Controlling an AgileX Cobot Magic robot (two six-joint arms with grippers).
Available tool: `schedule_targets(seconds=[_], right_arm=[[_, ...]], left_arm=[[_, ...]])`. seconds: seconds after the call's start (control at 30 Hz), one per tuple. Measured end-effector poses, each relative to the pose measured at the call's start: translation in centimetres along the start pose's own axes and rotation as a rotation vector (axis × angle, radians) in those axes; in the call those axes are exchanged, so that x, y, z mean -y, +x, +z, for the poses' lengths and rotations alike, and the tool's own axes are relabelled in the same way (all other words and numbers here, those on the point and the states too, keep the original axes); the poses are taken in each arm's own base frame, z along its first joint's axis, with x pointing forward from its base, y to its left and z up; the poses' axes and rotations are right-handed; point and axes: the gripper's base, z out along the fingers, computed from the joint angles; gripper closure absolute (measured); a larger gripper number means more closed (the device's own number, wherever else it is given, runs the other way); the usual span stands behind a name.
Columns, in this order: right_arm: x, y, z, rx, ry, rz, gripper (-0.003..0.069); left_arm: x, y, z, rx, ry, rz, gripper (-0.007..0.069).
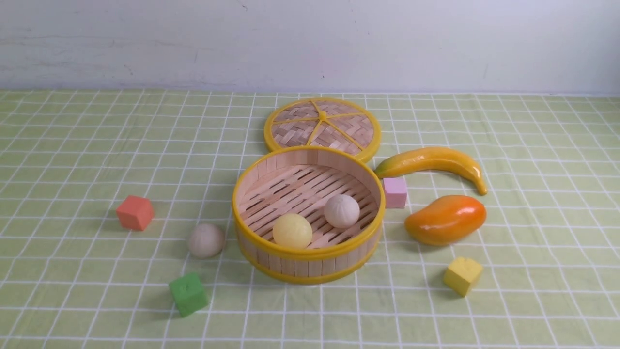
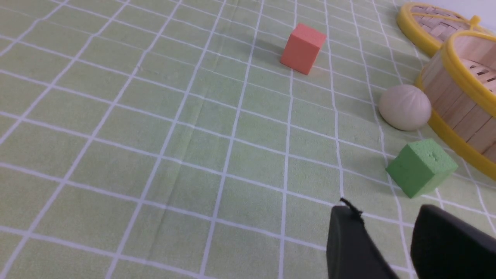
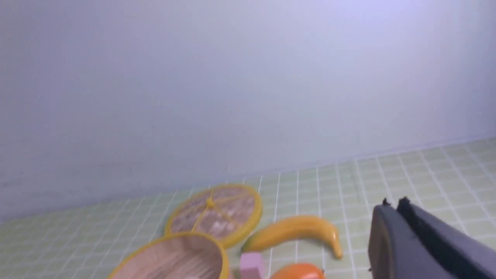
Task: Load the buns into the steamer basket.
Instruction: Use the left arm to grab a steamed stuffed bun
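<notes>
Nearest, green cube (image 1: 188, 294) on the checked cloth (image 1: 72, 271), with one pleated bun (image 1: 206, 240) just behind it, outside the steamer basket (image 1: 310, 265) and just beside its left wall. Inside, on the slat floor, yellow bun (image 1: 292, 231) and second pleated bun (image 1: 342, 211), near each other. Fingers of left gripper (image 2: 387, 217) spread apart and empty; those of right gripper (image 3: 393, 203) pressed together, gripping nothing.

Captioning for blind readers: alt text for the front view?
A steamer basket on a green checked cloth holds a yellow bun and a white bun; a third bun lies outside, left of it. Around: woven lid, banana, mango, four cubes.
</notes>
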Motion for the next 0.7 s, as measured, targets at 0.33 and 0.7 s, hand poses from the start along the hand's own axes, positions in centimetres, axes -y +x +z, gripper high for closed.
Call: schedule_targets(seconds=[0.33, 0.7], right_arm=[[1.2, 1.1, 0.3, 0.044, 0.138, -0.135, 0.0634], [4.7, 13.9, 2.5, -0.181, 0.187, -0.171, 0.0627]], left_arm=[[0.0, 0.0, 0.0, 0.000, 0.000, 0.000, 0.0387], [0.0, 0.0, 0.0, 0.000, 0.000, 0.000, 0.0387]])
